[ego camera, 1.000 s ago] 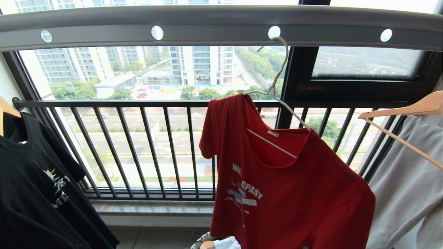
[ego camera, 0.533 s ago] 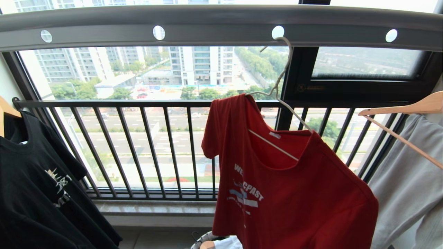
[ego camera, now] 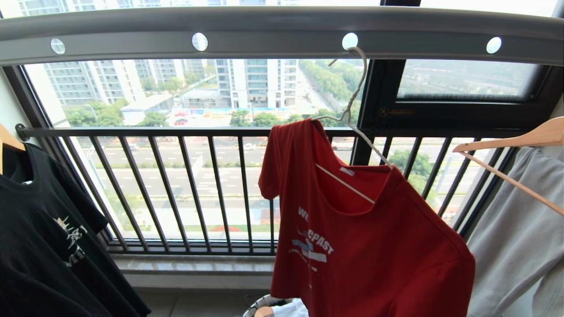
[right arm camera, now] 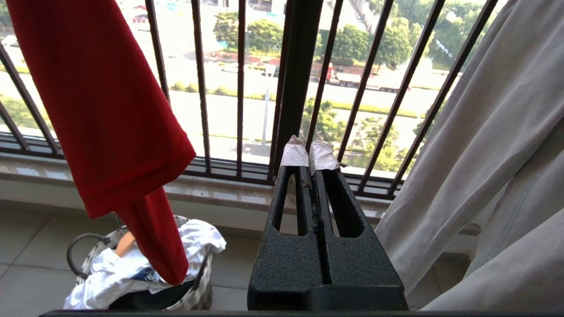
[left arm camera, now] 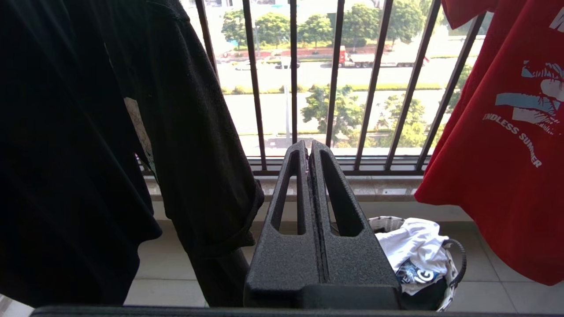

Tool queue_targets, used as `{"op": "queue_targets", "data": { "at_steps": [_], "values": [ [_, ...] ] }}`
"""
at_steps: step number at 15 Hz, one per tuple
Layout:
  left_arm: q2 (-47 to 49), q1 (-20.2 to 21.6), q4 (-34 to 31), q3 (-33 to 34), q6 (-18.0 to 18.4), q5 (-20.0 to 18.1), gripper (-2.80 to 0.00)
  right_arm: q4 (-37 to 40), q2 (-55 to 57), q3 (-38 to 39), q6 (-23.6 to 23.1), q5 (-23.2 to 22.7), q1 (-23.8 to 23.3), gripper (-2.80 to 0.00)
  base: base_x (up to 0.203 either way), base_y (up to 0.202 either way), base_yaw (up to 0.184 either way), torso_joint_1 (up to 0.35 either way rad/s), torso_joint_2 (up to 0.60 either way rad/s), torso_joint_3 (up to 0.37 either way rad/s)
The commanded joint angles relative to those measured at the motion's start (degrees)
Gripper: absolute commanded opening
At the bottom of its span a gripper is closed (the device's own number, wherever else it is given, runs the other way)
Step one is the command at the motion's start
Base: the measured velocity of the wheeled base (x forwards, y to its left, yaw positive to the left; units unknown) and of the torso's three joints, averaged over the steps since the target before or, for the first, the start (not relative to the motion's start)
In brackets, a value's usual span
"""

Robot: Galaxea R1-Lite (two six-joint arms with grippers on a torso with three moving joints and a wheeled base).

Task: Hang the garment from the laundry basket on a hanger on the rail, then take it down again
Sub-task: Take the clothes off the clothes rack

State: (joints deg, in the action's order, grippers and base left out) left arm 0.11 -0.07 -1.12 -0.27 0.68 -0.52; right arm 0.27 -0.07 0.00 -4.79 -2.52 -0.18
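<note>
The red short-sleeved printed T-shirt (ego camera: 374, 246) hung on the thin off-white wire hanger (ego camera: 350, 110), hooked into the long grey holed metal rail (ego camera: 273, 33) at 1 o'clock in the head view. Only the wrist views showed the left hand (left arm camera: 310, 145) and right hand (right arm camera: 310, 152), both pressed closed and empty, and the white-and-black woven laundry basket (right arm camera: 194, 281) on the floor.

Sunlit window (ego camera: 176, 88), dark barred railing (ego camera: 176, 189), stone sill (ego camera: 194, 266), tiled floor (right arm camera: 26, 264)

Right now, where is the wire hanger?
In the head view, right of centre: the hanger hooks through a hole in the rail, carrying the red T-shirt.
</note>
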Motion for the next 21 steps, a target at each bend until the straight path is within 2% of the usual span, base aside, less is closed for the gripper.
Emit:
{"op": "queue_targets", "data": {
  "at_steps": [1, 21],
  "values": [
    [-0.02, -0.01, -0.02, 0.00, 0.02, 0.00, -2.80, 0.08, 0.07, 0.09, -0.04, -0.03, 0.01, -2.80, 0.000, 0.000, 0.000, 0.000, 0.00, 0.000],
    [-0.02, -0.01, -0.02, 0.00, 0.02, 0.00, -2.80, 0.00, 0.07, 0.09, -0.04, -0.03, 0.01, -2.80, 0.000, 0.000, 0.000, 0.000, 0.00, 0.000]
  ]
}}
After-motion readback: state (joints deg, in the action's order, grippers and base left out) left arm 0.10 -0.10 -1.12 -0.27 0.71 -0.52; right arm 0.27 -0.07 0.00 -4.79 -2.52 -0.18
